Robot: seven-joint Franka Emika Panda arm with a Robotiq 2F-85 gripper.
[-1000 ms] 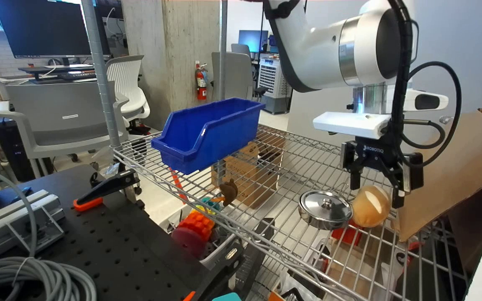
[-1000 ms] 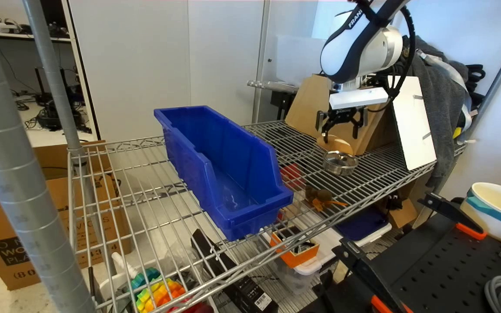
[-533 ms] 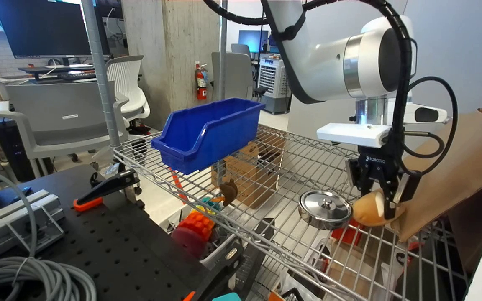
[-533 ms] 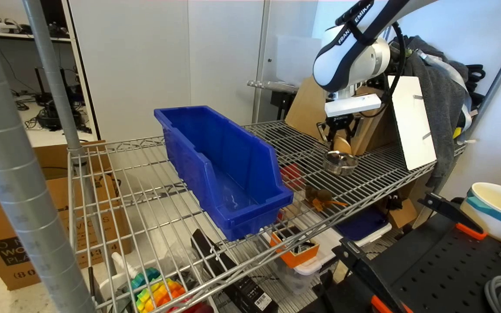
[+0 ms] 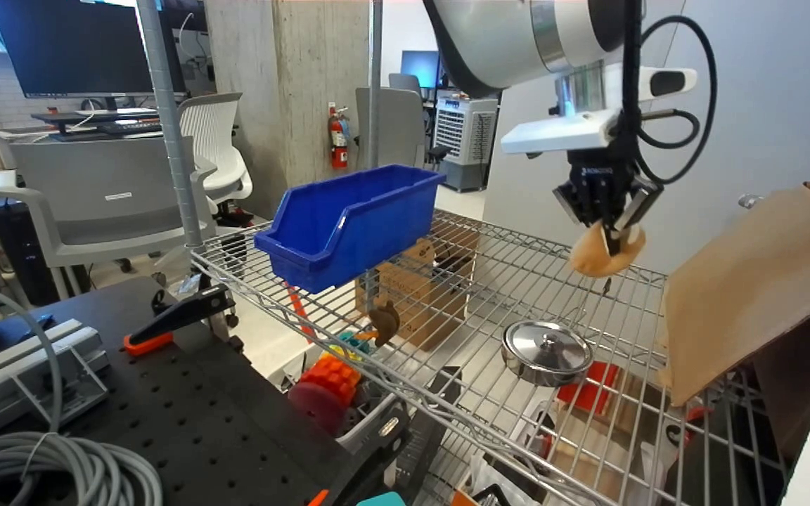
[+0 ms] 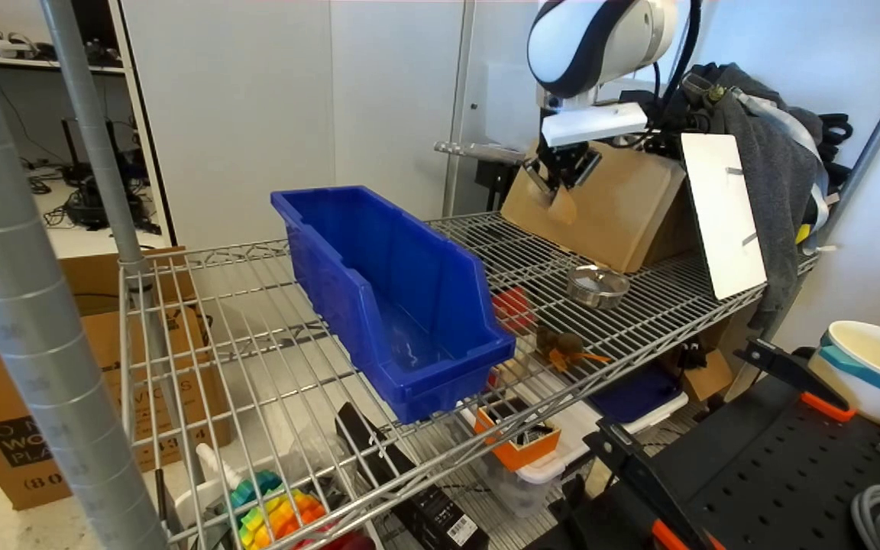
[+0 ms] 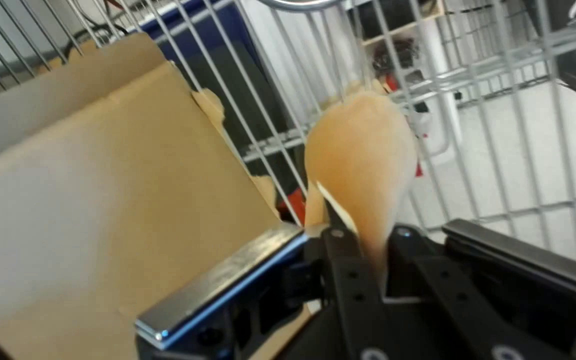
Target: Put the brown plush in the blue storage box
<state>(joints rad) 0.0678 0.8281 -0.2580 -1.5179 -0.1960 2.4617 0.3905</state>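
Observation:
The brown plush point(image 5: 591, 254) hangs in the air above the wire shelf, pinched between the fingers of my gripper point(image 5: 613, 244). In the wrist view the plush point(image 7: 363, 145) bulges out past the fingertips, and its narrowed end sits squeezed between them. An exterior view shows the plush point(image 6: 562, 206) in front of the cardboard and partly blending with it. On the shelf rests the blue storage box point(image 5: 391, 225), off to the left of the gripper in both exterior views. Nothing shows inside the box point(image 6: 333, 298), whose cut-away end is visible.
A lidded silver metal dish point(image 5: 548, 351) stands on the shelf below and left of the plush. A large brown cardboard piece point(image 5: 749, 281) leans on the right. Metal posts point(image 5: 169, 133) rise at the shelf corners. A white panel point(image 6: 723, 218) stands near the cardboard.
My gripper came down over the plush, shut on it and lifted it off the shelf. Both are now higher and further left, away from the dish.

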